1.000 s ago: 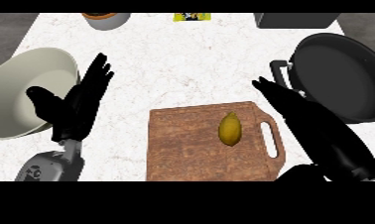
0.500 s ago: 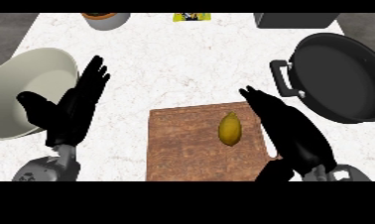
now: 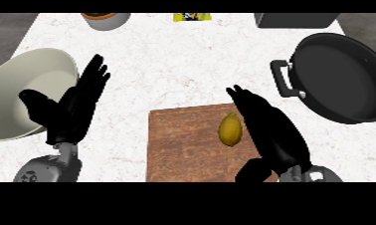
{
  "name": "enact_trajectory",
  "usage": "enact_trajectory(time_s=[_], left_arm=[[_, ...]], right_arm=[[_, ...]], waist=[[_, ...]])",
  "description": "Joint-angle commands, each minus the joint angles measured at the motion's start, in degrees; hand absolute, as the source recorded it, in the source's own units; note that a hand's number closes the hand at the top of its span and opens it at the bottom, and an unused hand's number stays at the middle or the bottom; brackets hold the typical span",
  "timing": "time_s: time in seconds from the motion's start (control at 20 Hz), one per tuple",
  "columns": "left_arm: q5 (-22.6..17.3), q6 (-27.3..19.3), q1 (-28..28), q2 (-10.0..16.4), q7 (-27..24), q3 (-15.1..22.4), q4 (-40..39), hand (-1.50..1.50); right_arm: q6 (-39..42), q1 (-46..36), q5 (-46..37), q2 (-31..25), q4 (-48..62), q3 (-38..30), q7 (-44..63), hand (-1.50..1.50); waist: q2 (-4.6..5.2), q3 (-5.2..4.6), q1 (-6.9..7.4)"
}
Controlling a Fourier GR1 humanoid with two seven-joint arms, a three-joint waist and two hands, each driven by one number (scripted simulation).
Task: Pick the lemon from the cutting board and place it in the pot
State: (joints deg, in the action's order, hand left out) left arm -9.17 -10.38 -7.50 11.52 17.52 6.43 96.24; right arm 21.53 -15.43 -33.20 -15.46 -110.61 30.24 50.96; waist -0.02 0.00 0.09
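The lemon (image 3: 231,129) lies on the right half of the brown cutting board (image 3: 183,144), on the near part of the white marbled surface (image 3: 183,64). The right hand (image 3: 275,134) is just to its right, fingers stretched straight toward the far side and holding nothing; whether it touches the lemon cannot be told. The black pot (image 3: 345,79) stands farther right, apart from the board, while the left hand (image 3: 73,109) rests open and empty at the left, fingers up, beside a pale bowl (image 3: 33,79).
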Motion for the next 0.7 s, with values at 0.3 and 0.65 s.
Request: enact_trajectory(time_s=[0.3, 0.65], left_arm=[[3.3, 0.3, 0.7, -3.2, -0.4, 0.6, -0.4, 0.0], [2.5, 2.4, 0.6, -3.4, 1.4, -1.4, 1.3, 0.0]], right_arm=[[-0.5, -0.9, -7.7, 7.6, 10.8, -0.8, 0.4, -1.5], [1.4, -0.6, -11.5, 8.7, 14.4, -2.4, -2.3, -1.5]], waist=[[0.04, 0.0, 0.05], [-0.01, 0.0, 0.09]])
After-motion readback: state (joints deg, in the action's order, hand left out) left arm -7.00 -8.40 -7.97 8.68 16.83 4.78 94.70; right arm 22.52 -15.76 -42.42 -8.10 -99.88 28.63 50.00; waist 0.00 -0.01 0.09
